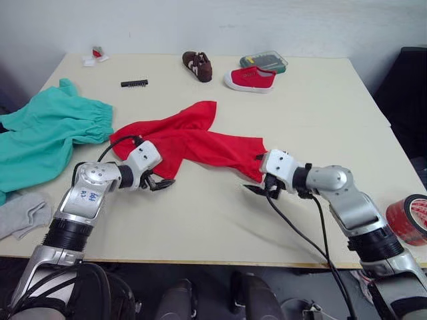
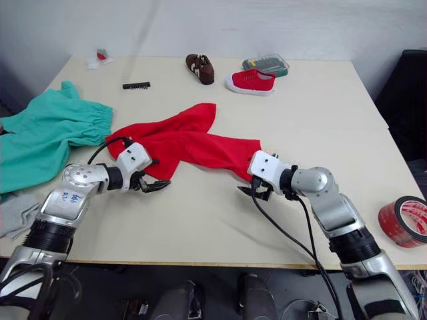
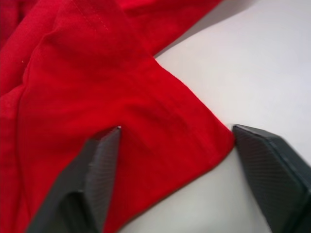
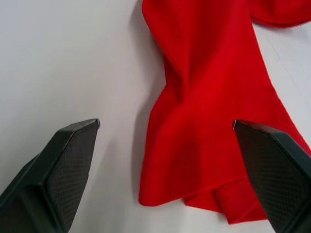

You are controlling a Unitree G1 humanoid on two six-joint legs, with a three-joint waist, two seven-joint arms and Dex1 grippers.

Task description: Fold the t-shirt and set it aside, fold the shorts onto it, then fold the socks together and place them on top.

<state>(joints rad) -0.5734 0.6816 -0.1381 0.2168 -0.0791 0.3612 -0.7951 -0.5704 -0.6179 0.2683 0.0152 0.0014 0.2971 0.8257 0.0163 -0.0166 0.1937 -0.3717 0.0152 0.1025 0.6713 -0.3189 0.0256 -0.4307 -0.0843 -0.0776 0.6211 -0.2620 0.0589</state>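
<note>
Head views: one t-shirt (image 1: 193, 140) — bright red, bunched into a long crumpled band across the middle of the tabletop (image 1: 320, 113). One pair of teal shorts (image 1: 40, 133) lies at the robot's left, cut off by the frame edge; a grey sock (image 1: 20, 215) sits near the front-left corner, and how many socks there are is hard to tell. Two shoes — one brown (image 1: 198, 65), one red (image 1: 250, 79) — lie at the far side.

Left wrist view: the left end effector (image 3: 175, 145) is spread wide, straddling a corner of red cloth.

Right wrist view: the right end effector (image 4: 167, 141) is released, fingers apart over the shirt's end.
</note>
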